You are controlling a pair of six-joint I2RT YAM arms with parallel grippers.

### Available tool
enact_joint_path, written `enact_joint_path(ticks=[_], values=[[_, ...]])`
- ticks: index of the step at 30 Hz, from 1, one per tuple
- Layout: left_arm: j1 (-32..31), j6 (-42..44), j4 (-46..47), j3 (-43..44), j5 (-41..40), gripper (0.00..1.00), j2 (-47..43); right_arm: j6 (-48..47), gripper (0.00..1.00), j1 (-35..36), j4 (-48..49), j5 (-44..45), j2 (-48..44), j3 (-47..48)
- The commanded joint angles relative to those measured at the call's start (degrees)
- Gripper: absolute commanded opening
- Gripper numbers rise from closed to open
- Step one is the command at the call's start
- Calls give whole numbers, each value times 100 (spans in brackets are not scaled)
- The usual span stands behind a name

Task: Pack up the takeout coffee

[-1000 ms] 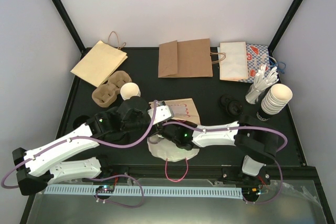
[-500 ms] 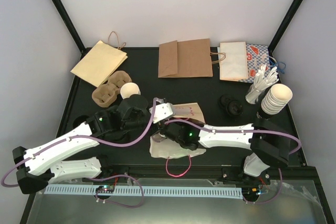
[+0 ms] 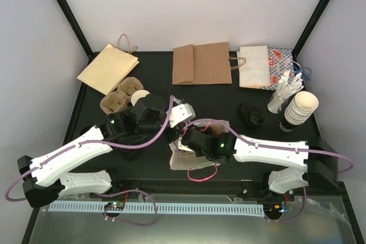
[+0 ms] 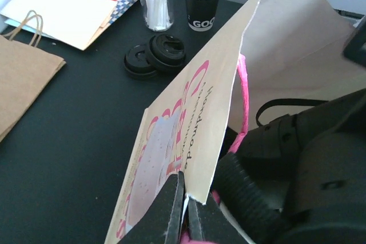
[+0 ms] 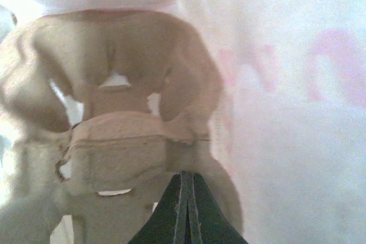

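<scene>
The takeout coffee (image 3: 138,98), a small white cup, stands beside a pulp carrier (image 3: 117,100) at the left and is partly hidden by my left arm. A white paper bag with pink print (image 3: 182,161) (image 4: 194,118) is held up at the table's middle. My left gripper (image 4: 186,191) (image 3: 182,114) is shut on the edge of the bag's mouth. My right gripper (image 5: 186,180) is inside the bag, out of sight from above. It is shut against the rim of a second brown pulp carrier (image 5: 120,158).
Brown paper bags (image 3: 201,64), a tan bag (image 3: 108,68), a white bag (image 3: 254,66) and a checkered one (image 3: 284,62) lie along the back. Black lids (image 3: 251,114) (image 4: 157,54), a stirrer jar (image 3: 278,101) and a stack of cups (image 3: 300,108) are at the right.
The bag has been raised further. My left gripper has lifted its edge up and to the right. The right arm has moved up inside the bag.
</scene>
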Motion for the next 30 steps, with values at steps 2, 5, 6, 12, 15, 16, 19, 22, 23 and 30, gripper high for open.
enact_joint_path(ticks=[2, 5, 6, 12, 15, 16, 19, 22, 23, 30], values=[[255, -350, -495, 387, 583, 2, 286, 11, 1, 81, -262, -508, -518, 276], [314, -373, -638, 540, 698, 2, 417, -87, 2, 78, -358, -702, -698, 302], [324, -366, -659, 565, 737, 1, 446, -97, 2, 80, -393, -706, -743, 318], [440, -441, -824, 643, 872, 2, 577, -205, 2, 75, -391, -706, -987, 397], [545, -470, -942, 728, 908, 2, 667, -286, 2, 80, -354, -799, -1147, 453], [579, -484, -972, 747, 927, 2, 683, -303, 2, 79, -359, -819, -1200, 473], [686, -506, -979, 780, 1030, 2, 721, -372, 1, 77, -386, -923, -1346, 549], [784, -505, -972, 817, 1184, 2, 780, -415, 1, 74, -429, -1030, -1433, 638], [802, -506, -969, 826, 1211, 2, 793, -417, 1, 80, -474, -1096, -1448, 682], [928, -407, -986, 905, 1321, 2, 812, -414, 1, 71, -1614, -2241, -1287, 1155]])
